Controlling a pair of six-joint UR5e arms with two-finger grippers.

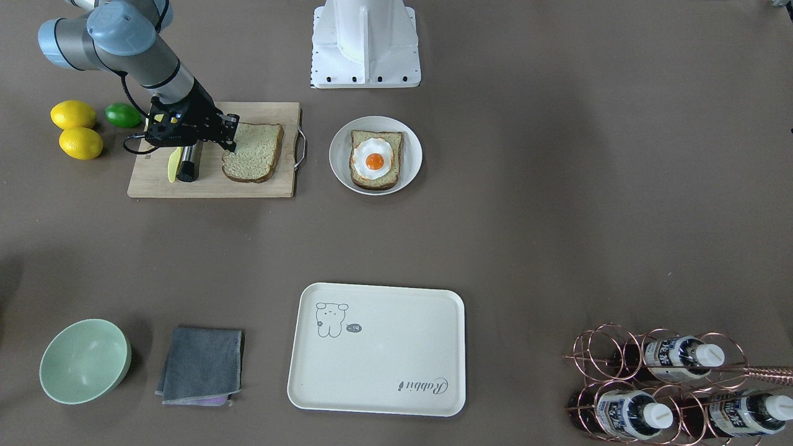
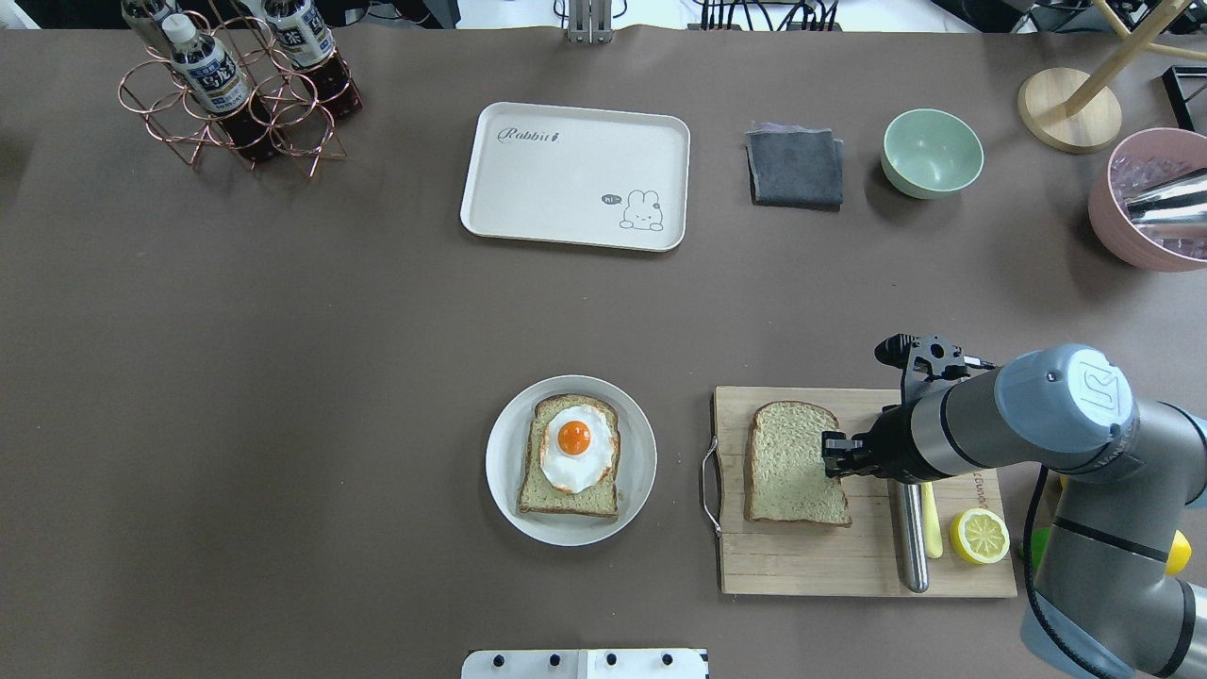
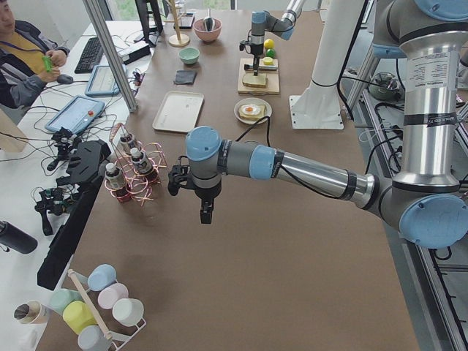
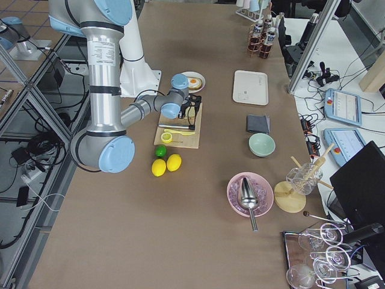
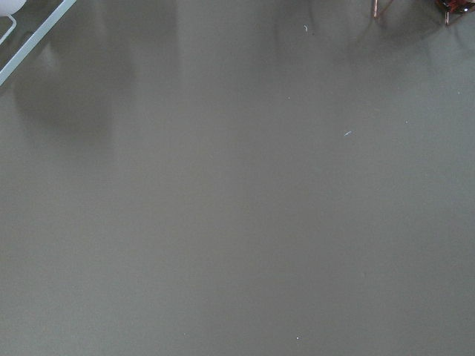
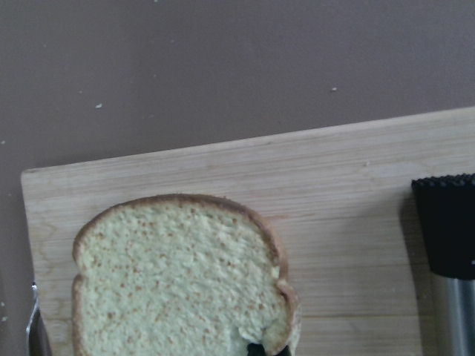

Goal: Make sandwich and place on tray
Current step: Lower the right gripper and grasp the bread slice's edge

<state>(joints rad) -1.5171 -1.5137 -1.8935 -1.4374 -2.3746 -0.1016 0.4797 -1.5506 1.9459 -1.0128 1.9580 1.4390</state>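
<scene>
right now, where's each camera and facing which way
Front-facing: across the table, facing the robot; right arm upper left.
Overhead: behind the robot, looking down; right gripper at bread slice.
Exterior left: table's left end; left gripper near.
Exterior right: table's right end; right arm near.
Left wrist: down at table; no robot parts.
Right wrist: down on bread slice, cutting board; fingertip shows.
Front and overhead share tray, plate.
</scene>
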